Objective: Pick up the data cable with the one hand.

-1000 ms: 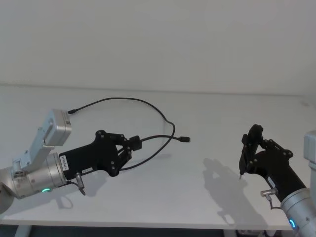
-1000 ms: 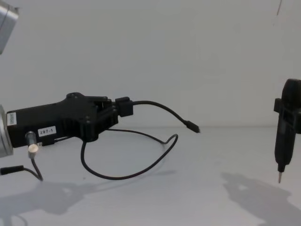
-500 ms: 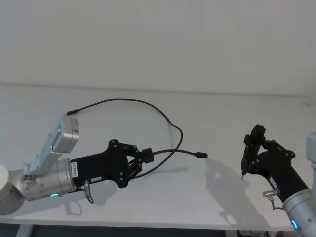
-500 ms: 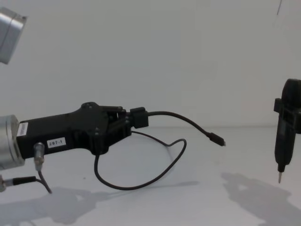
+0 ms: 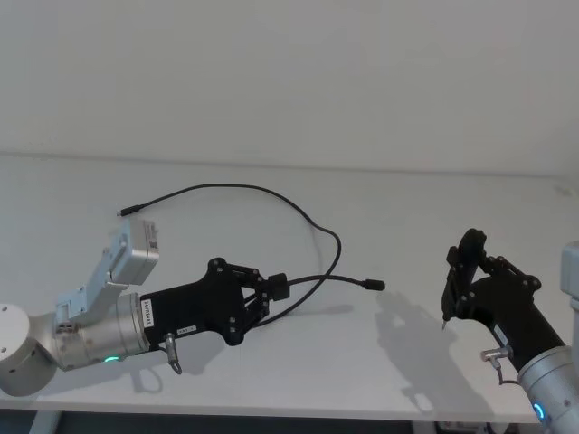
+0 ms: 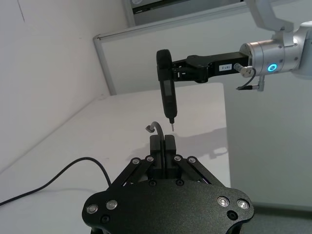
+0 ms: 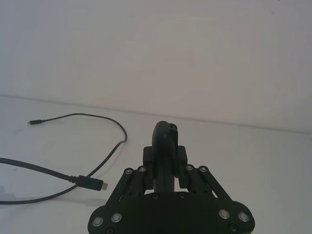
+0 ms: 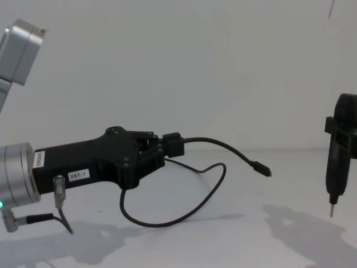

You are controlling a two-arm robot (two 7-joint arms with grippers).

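Loosely looped thin blk data cable (image 5: pixel 237 186), pinched behind the plug in left claw (image 5: pixel 272 287).

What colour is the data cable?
Black, plug to connector; clearest in the chest view, where the left gripper holds the data cable.

- A white table (image 5: pixel 452 208) lay flat and wide, and its front edge ran along the bottom of the head view.
- A plain white wall (image 5: pixel 289 72) rose from the table's far edge.
- Soft grey shadows (image 8: pixel 301 223) lay on the tabletop towards the front, on both the left and the right.
- In the left wrist view, a grey-framed panel (image 6: pixel 105 63) stood beyond the table's end.
- In the chest view, a thin dark line (image 8: pixel 332 8) hung down the wall at the upper right.
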